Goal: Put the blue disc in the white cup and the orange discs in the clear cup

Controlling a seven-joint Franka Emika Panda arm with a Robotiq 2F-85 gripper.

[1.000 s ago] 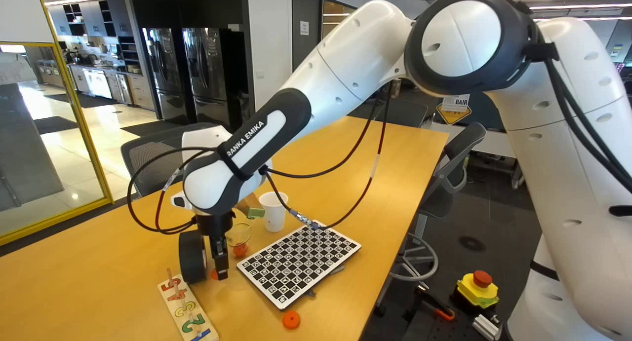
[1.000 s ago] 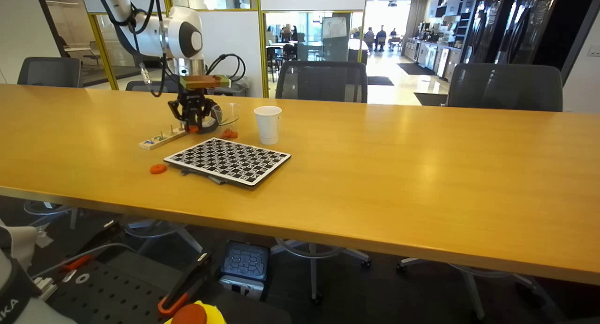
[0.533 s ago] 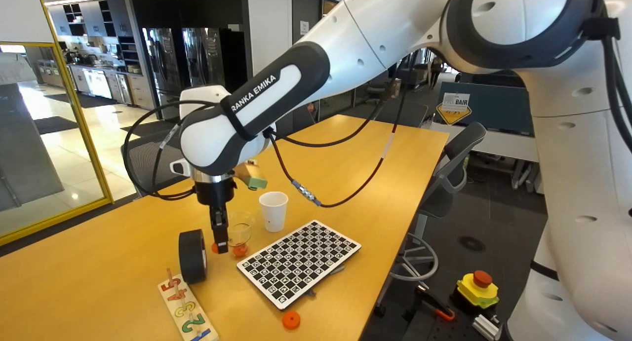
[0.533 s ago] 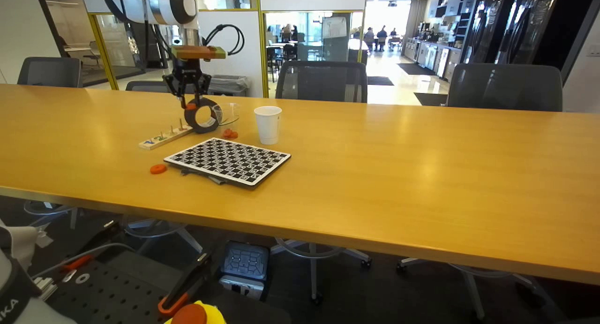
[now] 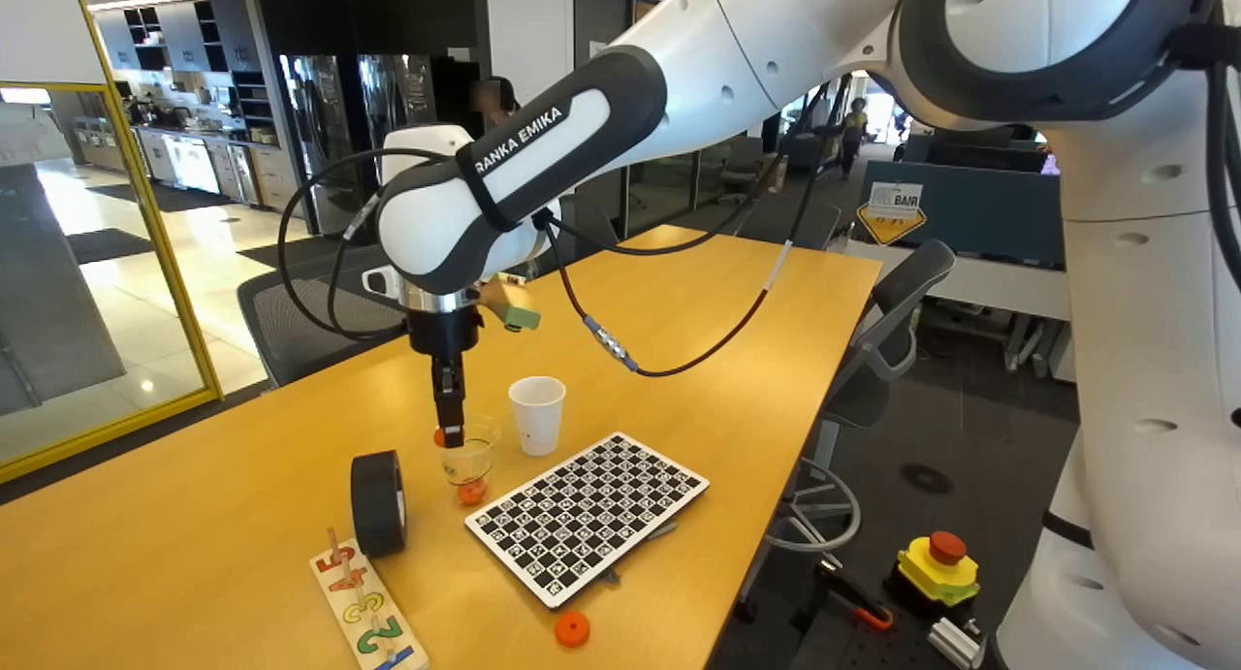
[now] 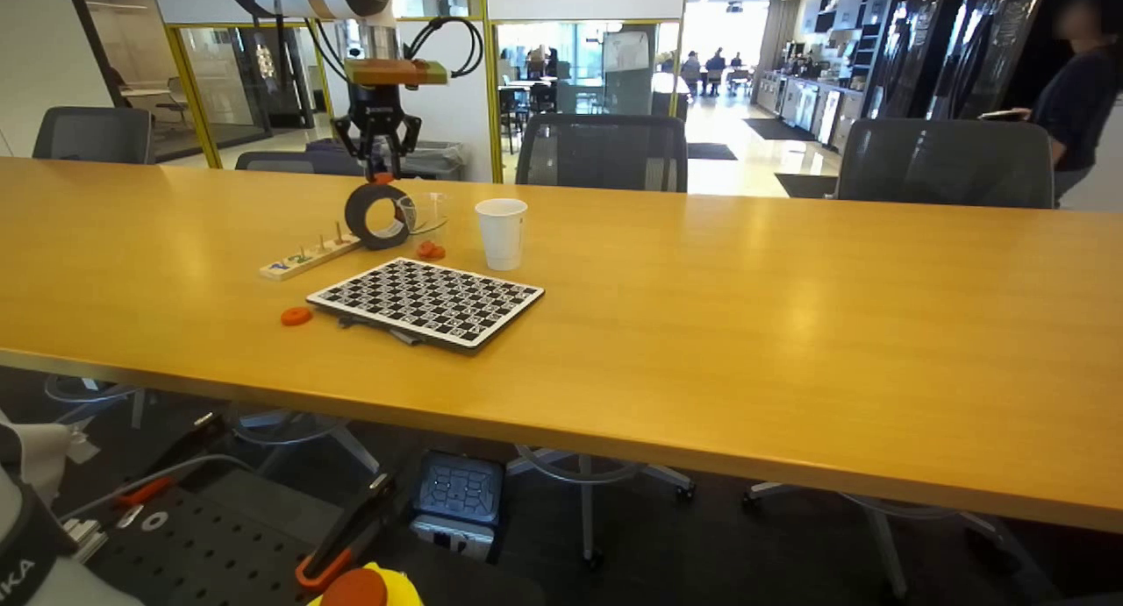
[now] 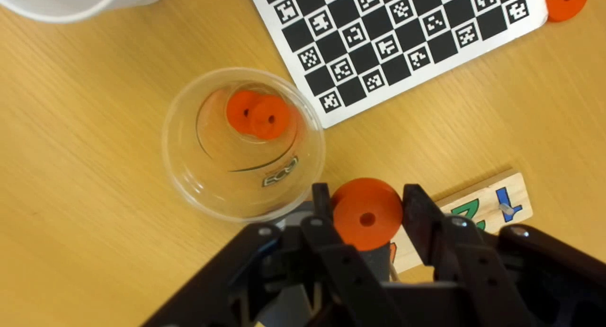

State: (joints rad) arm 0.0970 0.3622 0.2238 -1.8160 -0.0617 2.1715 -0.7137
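My gripper [image 7: 366, 197] is shut on an orange disc [image 7: 374, 201], a fingertip on each side of it. In both exterior views the gripper [image 5: 452, 437] hangs above the table near the clear cup [image 5: 470, 464]. The wrist view has the held disc just outside that cup's rim [image 7: 171, 142]. Inside lie two orange discs [image 7: 270, 107], overlapping. A further orange disc [image 6: 296, 316] rests on the table by the board's corner. The white cup [image 6: 503, 238] stands upright beside the clear one. The blue disc is hidden or out of view.
A black tape roll [image 5: 376, 503] stands on edge close to the clear cup. Against it lies a wooden number board [image 5: 368, 607] with upright pegs. The checkered board [image 5: 587, 515] lies flat in front of the cups. Chairs [image 6: 601, 150] line the far table edge.
The gripper has risen from beside the tape roll with the orange disc in it, then shifted over towards the clear cup. Cups and boards have stayed put. A person has appeared in the background.
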